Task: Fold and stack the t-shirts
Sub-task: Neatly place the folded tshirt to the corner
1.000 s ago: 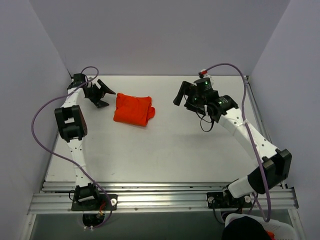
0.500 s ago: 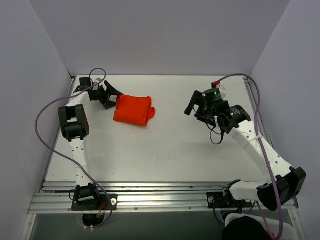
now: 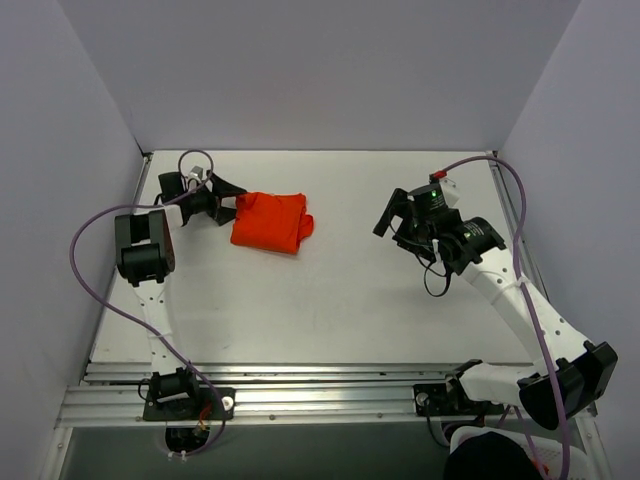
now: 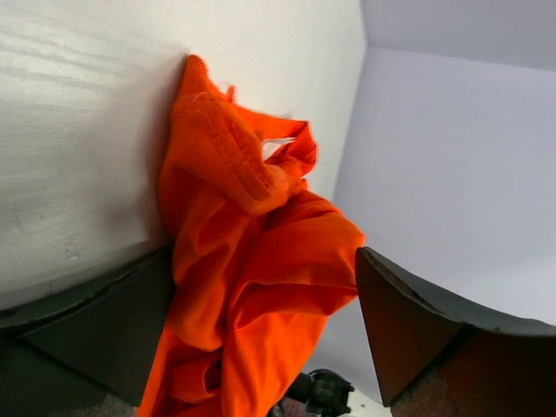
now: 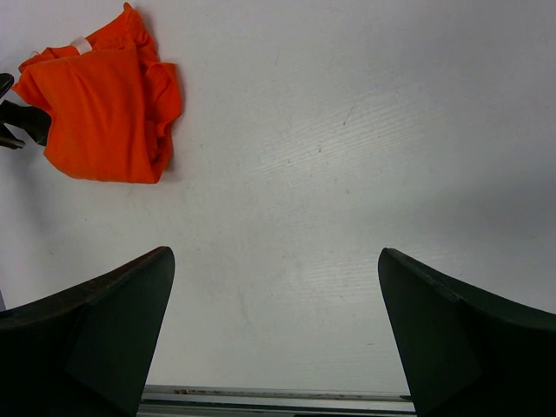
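Observation:
The orange-red t-shirt (image 3: 270, 221) lies folded in a small bundle at the back left of the white table (image 3: 330, 300). My left gripper (image 3: 228, 200) is open at the bundle's left edge. In the left wrist view the wrinkled t-shirt (image 4: 252, 261) fills the gap between its spread fingers (image 4: 426, 330), and neither finger presses on the cloth. My right gripper (image 3: 392, 215) hangs open over bare table to the right of the shirt, with nothing between its fingers. In the right wrist view the t-shirt (image 5: 100, 109) sits far off at the upper left, well beyond the right gripper (image 5: 274, 256).
Lilac walls (image 3: 90, 150) close in the table on the left, back and right. An aluminium rail (image 3: 320, 395) runs along the near edge by the arm bases. Purple cables (image 3: 85, 270) loop beside both arms.
My left gripper swung right and now straddles the shirt's left edge; the bundle shifted slightly right. My right arm pulled away from the shirt, rightward and nearer.

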### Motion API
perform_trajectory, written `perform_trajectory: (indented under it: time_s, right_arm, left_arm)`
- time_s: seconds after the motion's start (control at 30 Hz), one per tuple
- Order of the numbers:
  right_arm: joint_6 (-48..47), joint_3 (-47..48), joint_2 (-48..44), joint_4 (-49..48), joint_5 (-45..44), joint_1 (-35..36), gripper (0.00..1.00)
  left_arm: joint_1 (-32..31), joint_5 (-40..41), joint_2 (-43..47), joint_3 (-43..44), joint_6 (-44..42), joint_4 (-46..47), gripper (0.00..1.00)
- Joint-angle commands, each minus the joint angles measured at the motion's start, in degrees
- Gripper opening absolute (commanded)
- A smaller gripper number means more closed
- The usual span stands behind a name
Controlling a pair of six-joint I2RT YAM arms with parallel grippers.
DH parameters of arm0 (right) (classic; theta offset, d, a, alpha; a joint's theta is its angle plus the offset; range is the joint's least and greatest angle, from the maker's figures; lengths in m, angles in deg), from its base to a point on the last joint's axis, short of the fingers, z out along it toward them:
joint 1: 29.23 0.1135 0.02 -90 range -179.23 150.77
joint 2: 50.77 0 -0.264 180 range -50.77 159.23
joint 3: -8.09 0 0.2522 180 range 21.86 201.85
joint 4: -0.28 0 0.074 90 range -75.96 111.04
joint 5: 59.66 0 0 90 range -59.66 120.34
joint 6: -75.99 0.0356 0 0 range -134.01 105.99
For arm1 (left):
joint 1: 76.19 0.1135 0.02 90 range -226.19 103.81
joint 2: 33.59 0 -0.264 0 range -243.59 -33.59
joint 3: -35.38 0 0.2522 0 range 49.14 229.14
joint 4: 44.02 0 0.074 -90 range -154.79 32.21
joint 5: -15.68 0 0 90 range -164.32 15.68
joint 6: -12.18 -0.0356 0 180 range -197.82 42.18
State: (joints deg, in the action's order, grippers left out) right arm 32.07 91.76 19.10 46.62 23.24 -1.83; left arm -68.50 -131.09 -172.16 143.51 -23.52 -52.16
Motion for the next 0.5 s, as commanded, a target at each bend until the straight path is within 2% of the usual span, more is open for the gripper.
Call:
perform_trajectory:
  time_s: [0.0,0.1,0.23,0.37,0.47]
  right_arm:
    - [0.8,-0.1,-1.8,1.7,-1.6,-0.2,1.0]
    - [0.8,-0.2,-1.8,1.9,-1.6,-0.2,1.0]
    - [1.0,-0.1,-1.2,1.4,-1.5,-0.1,1.0]
    - [1.1,0.0,0.4,0.9,-1.0,-0.1,1.0]
    - [1.4,-0.4,1.1,0.5,-0.8,-0.1,1.0]
  left_arm:
    - [1.7,-0.1,-3.0,-5.5,16.3,25.9,0.94]
    - [1.4,-1.7,-3.9,-6.2,19.3,32.5,0.94]
    - [0.7,-2.2,-1.9,-7.8,14.5,28.7,0.95]
    - [-0.2,-3.3,-1.0,-9.3,13.5,29.6,0.97]
    - [-1.2,-3.2,0.3,-8.6,6.1,21.5,0.98]
